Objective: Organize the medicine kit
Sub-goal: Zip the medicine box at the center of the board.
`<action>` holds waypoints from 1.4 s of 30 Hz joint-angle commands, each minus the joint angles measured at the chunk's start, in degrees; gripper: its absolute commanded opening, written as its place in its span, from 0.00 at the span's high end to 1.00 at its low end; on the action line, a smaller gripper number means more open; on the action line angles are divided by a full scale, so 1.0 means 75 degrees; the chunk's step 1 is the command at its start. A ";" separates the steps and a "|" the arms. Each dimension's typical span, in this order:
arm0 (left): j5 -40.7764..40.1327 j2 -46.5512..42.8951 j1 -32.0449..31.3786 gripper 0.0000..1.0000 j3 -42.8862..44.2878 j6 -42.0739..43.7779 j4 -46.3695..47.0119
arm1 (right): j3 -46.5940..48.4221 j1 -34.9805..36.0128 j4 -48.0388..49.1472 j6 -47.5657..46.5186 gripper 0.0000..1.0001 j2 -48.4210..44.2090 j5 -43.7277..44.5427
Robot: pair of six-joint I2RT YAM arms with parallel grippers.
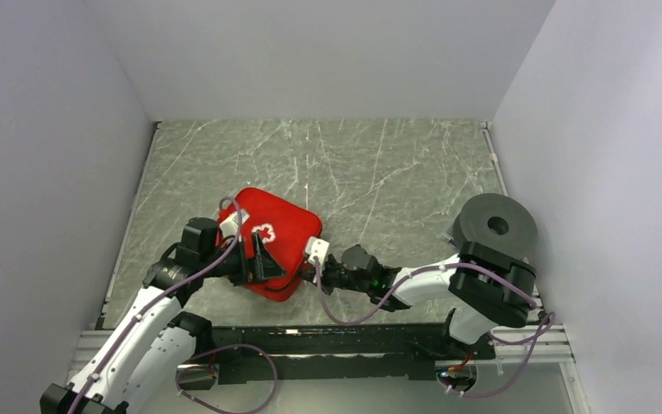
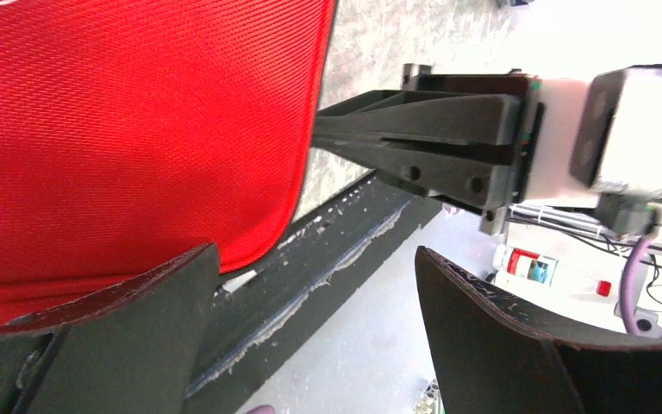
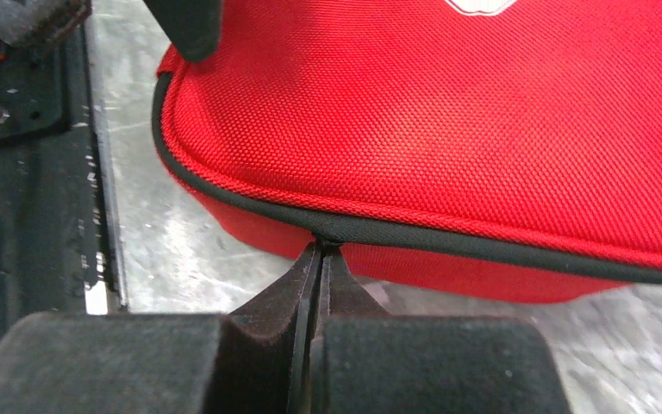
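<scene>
Grey marbled tabletop (image 1: 379, 164), red soft-shell medicine kit (image 1: 289, 226) — right gripper (image 3: 321, 248) closed at its thin seam (image 3: 483, 246), may slip; left gripper (image 2: 315, 259) wide, empty.

The medicine kit (image 1: 277, 241), red with a white cross and black piping, is laid flat and closed, between the left end effector (image 2: 309, 267) and the right end effector (image 3: 321, 259), whose tips are set against its edge seam.

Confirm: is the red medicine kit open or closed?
Closed: the medicine kit lies with lid flat on its base, no lining showing; whether fully zipped, cannot tell.
</scene>
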 commanded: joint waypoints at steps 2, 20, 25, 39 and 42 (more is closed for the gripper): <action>0.0131 -0.0393 -0.0053 0.09 0.0843 -0.0135 -0.1102 | 0.0593 0.0628 0.0444 0.0432 1.00 0.0457 -0.0126; -0.0857 -0.1101 -0.0053 0.11 -0.1376 -0.1517 0.0084 | 0.0594 0.1084 0.0241 0.0538 1.00 0.0393 0.1547; -0.1252 -0.1330 -0.0053 0.12 -0.1617 -0.1357 -0.0475 | 0.0370 0.0961 -0.0177 0.0272 1.00 -0.0002 0.2425; -0.1192 -0.1627 -0.0053 0.13 -0.1782 -0.1438 -0.0635 | 0.0120 -0.0763 -0.0747 -0.0139 1.00 -0.0457 0.2782; -0.1176 -0.1675 -0.0053 0.13 -0.1781 -0.1448 -0.0651 | 0.0177 -0.1105 -0.0769 -0.0289 1.00 -0.0354 0.2784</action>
